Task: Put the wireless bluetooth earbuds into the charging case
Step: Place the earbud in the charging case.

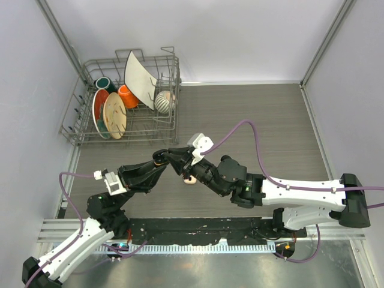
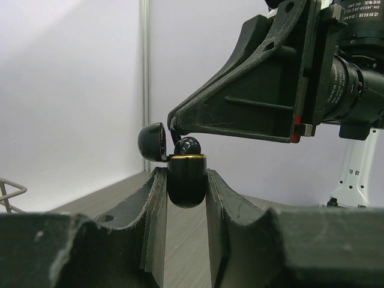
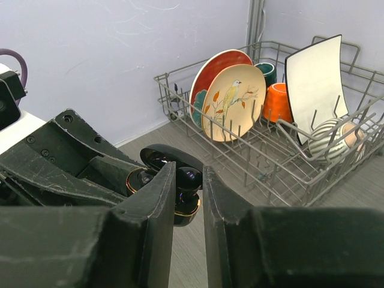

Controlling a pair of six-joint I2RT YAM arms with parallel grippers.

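My left gripper [image 2: 186, 180] is shut on a black charging case [image 2: 186, 186] with a gold rim and holds it upright above the table, its lid [image 2: 152, 141] hinged open. A black earbud [image 2: 187, 146] sits in the case mouth with its head sticking out. My right gripper [image 3: 189, 174] comes from the right, about level, its jaws closed narrowly around that earbud [image 3: 189, 180] over the case [image 3: 192, 211]. In the top view both grippers, left [image 1: 168, 157] and right [image 1: 180, 161], meet at mid-table. The other earbud shows in the case.
A wire dish rack [image 1: 126, 102] with plates, cups and a striped bowl stands at the back left; it also shows in the right wrist view [image 3: 270, 120]. A small cream-pink object [image 1: 191, 179] lies on the table under the right wrist.
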